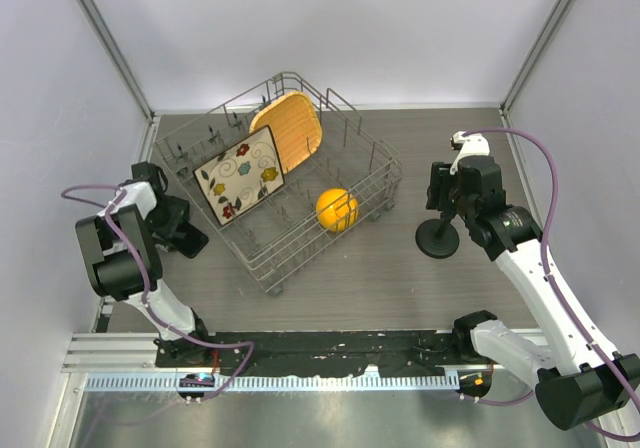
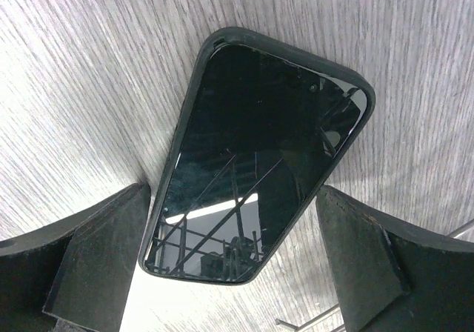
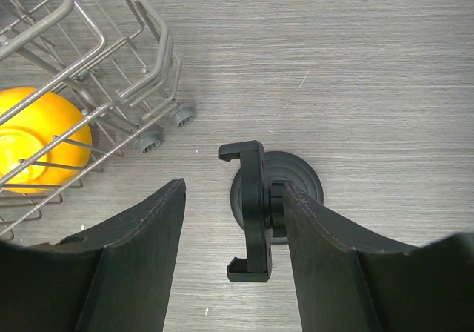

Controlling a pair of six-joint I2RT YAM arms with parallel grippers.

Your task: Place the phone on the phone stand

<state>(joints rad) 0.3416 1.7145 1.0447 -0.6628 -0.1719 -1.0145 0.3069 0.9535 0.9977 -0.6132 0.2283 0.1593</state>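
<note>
The phone (image 2: 259,147), a black slab with a glossy dark face, lies flat on the grey wood-grain table. My left gripper (image 2: 231,198) is open just above it, one finger on each long side, neither touching. In the top view the left gripper (image 1: 188,234) covers part of the phone. The phone stand (image 1: 438,238) stands right of the rack, with a round base (image 3: 300,180) and a clamp head (image 3: 250,210). My right gripper (image 3: 233,187) is open around the head, and its right finger (image 3: 333,250) is close against the stem.
A wire dish rack (image 1: 270,268) fills the table's middle and holds a floral square plate (image 1: 240,176), a tan plate (image 1: 290,128) and a yellow-orange bowl (image 1: 337,209). The rack's wheeled corner (image 3: 159,128) lies just left of the stand. White walls enclose the table.
</note>
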